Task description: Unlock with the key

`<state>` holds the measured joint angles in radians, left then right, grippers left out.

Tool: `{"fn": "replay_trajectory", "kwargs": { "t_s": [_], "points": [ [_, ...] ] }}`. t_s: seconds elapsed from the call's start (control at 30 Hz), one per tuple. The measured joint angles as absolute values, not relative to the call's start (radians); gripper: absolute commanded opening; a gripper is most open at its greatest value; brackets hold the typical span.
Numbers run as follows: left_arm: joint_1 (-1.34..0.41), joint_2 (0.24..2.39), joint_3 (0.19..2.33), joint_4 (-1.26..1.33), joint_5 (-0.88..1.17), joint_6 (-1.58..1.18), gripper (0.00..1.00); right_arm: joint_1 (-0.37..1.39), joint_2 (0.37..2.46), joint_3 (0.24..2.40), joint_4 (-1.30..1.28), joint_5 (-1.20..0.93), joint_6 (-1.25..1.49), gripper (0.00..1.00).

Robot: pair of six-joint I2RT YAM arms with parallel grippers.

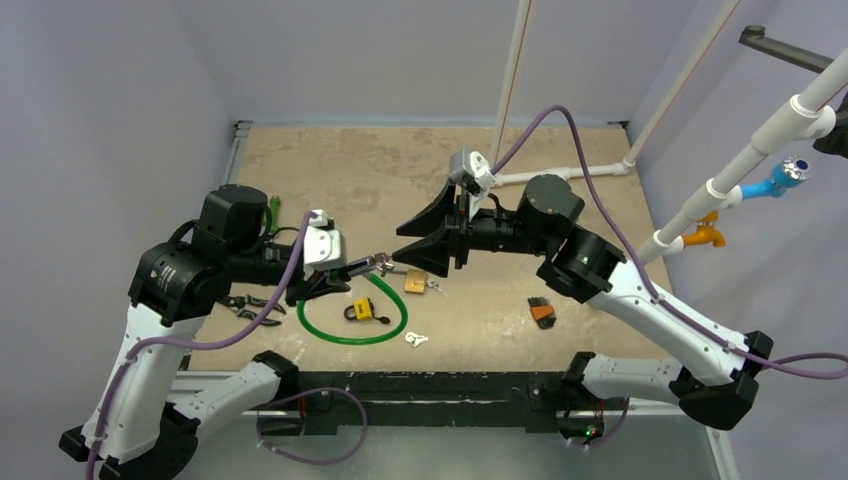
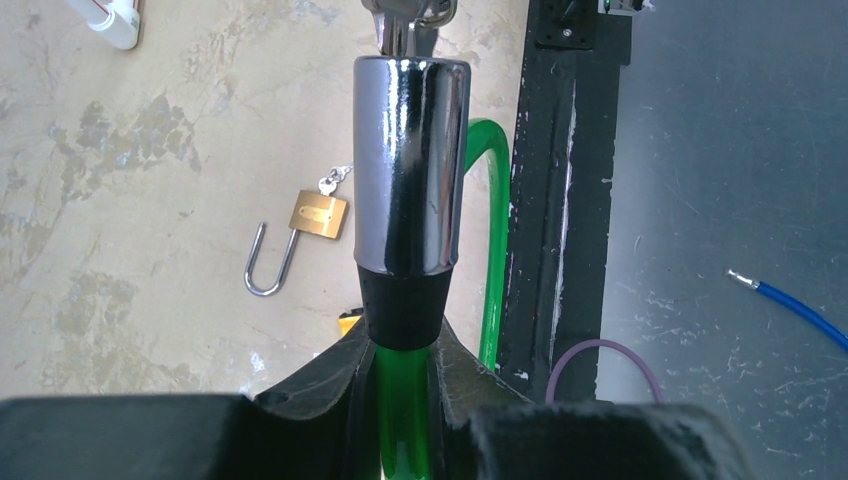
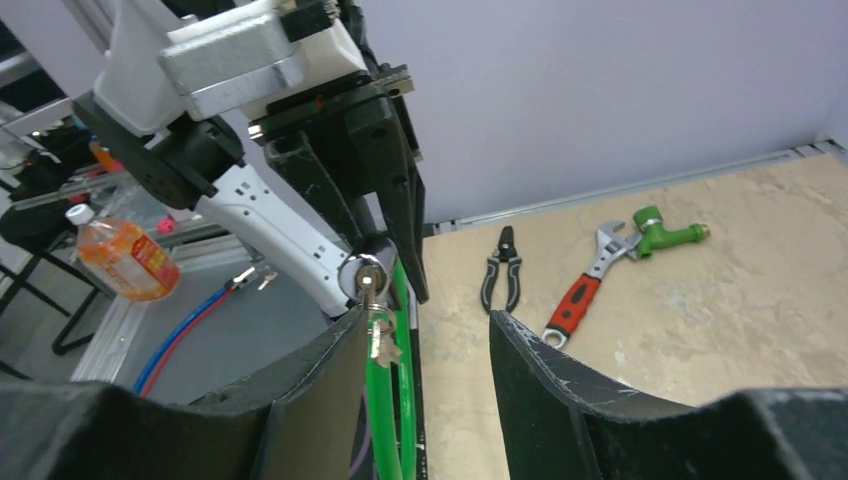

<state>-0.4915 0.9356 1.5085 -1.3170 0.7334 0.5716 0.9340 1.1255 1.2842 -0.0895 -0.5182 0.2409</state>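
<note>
At the left arm, the left pincer is clamped on the cable lock. It grips the black collar and green cable just behind the chrome cylinder. The cylinder is held off the tabletop, roughly level, with its end face turned toward the right arm. The key sits in that end face, and a ring with more metal hangs below it. The right pincer stands apart, fingers wide, with nothing clamped between them. It faces the cylinder end. The hanging ring is just beside the inner face of one finger; whether they touch cannot be told. The rest of the green cable hangs as a loop in the air below the left pincer, and a small yellow padlock lies on the tabletop. A brass padlock, shackle swung open and keys at its base, lies on the tabletop. A loose key lies near the front edge. On the left side of the tabletop are pliers, a red-handled adjustable wrench and a green hose nozzle.
</note>
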Motion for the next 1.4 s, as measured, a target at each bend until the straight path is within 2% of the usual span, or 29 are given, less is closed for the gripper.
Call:
{"fn": "replay_trajectory", "kwargs": {
  "t_s": [0.1,0.3,0.53,0.87,1.1,1.17,1.3,1.4],
  "points": [
    [-0.492,0.934,1.509,-1.319,0.735,0.573,0.0,0.925,1.126,1.284,-0.068,-0.558,0.255,0.4],
    [-0.492,0.93,1.509,-1.319,0.736,0.572,0.0,0.915,1.126,1.284,-0.034,-0.633,0.286,0.38],
    [-0.492,0.929,1.509,-1.319,0.735,0.572,0.0,0.915,1.16,1.285,0.009,-0.708,0.312,0.4],
    [-0.492,0.933,1.513,-1.318,0.735,0.571,0.0,0.915,1.221,1.292,0.01,-0.736,0.326,0.31],
    [-0.492,0.933,1.513,-1.318,0.735,0.571,0.0,0.915,1.22,1.312,0.009,-0.752,0.327,0.4],
    [-0.492,0.933,1.513,-1.318,0.735,0.571,0.0,0.915,1.218,1.319,0.009,-0.752,0.325,0.36],
    [-0.492,0.933,1.513,-1.318,0.736,0.57,0.0,0.915,1.218,1.341,0.007,-0.752,0.324,0.22],
    [-0.492,0.933,1.514,-1.318,0.736,0.57,0.0,0.915,1.224,1.359,0.005,-0.752,0.322,0.19]
  ]
}}
